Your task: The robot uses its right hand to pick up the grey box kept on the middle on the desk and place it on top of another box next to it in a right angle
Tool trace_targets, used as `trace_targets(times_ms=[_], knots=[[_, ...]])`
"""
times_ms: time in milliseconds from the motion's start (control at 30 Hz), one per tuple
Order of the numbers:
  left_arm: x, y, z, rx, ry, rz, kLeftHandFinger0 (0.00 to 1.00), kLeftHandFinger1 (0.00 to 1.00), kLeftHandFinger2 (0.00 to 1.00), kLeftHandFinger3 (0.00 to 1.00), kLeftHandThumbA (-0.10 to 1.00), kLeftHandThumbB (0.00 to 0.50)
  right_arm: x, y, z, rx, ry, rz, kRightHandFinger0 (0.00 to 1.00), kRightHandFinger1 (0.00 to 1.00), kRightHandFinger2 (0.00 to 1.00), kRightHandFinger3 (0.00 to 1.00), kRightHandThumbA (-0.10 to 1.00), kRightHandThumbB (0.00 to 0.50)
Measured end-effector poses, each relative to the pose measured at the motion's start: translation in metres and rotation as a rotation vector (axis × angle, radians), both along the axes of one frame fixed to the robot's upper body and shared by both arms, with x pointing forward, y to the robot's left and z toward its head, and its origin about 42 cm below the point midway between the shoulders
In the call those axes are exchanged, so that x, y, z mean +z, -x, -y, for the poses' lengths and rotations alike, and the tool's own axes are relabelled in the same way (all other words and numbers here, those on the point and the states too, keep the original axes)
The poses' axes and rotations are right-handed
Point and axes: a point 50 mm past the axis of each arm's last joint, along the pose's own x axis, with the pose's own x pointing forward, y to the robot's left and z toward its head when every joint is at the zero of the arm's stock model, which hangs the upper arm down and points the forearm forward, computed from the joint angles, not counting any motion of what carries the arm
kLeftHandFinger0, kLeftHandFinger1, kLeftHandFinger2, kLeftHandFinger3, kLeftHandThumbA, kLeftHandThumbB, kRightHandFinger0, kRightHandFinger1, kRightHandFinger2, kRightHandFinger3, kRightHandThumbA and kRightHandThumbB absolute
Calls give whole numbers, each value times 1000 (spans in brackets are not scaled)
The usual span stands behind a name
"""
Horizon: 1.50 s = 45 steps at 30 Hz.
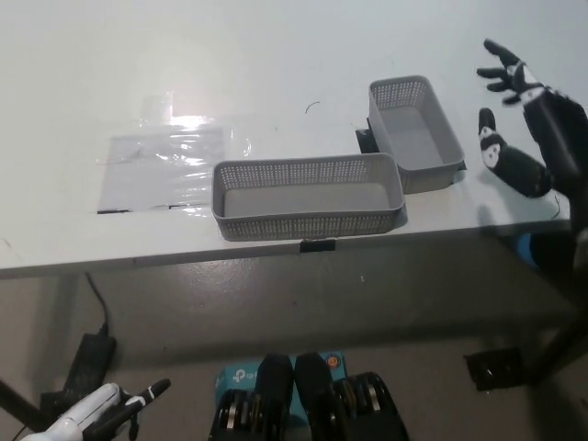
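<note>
Two grey perforated boxes sit on the white desk (276, 55). The longer box (308, 197) lies across the middle near the front edge. The smaller box (415, 132) stands at a right angle to it, touching its right end. My black right hand (519, 119) hovers open above the desk, to the right of the smaller box, fingers spread and holding nothing. My white left hand (96, 412) rests low at the bottom left, below the desk, its fingers apart.
A clear plastic sheet (165, 165) lies flat on the desk left of the longer box. Black tape marks (317, 245) show at the desk's front edge and beside the smaller box. A black power brick (87, 360) lies on the floor.
</note>
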Motion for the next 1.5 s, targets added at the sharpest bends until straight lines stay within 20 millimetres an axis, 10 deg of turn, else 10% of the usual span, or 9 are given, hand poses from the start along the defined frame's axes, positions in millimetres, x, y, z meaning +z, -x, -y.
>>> trace_targets(times_ms=[133, 667, 933, 1500], knots=[[1, -1, 0, 0, -4, 2, 19, 17, 49, 176, 965, 168, -6, -19, 4, 7, 56, -89, 1000, 1000, 1000, 1000, 208, 406], [1, -1, -1, -2, -3, -5, 6, 0, 0, 111, 1000, 230, -60, -43, -24, 107, 242, -362, 1000, 1000, 1000, 1000, 211, 355], [1, -1, -2, -2, -6, -4, 0, 1, 7, 124, 978, 177, -59, -47, -46, 158, 286, -339, 1000, 1000, 1000, 1000, 177, 320], [1, -1, -2, 5, 2, -3, 0, 0, 0, 112, 964, 214, -94, -88, -23, 74, 479, -426, 1000, 1000, 1000, 1000, 95, 295]])
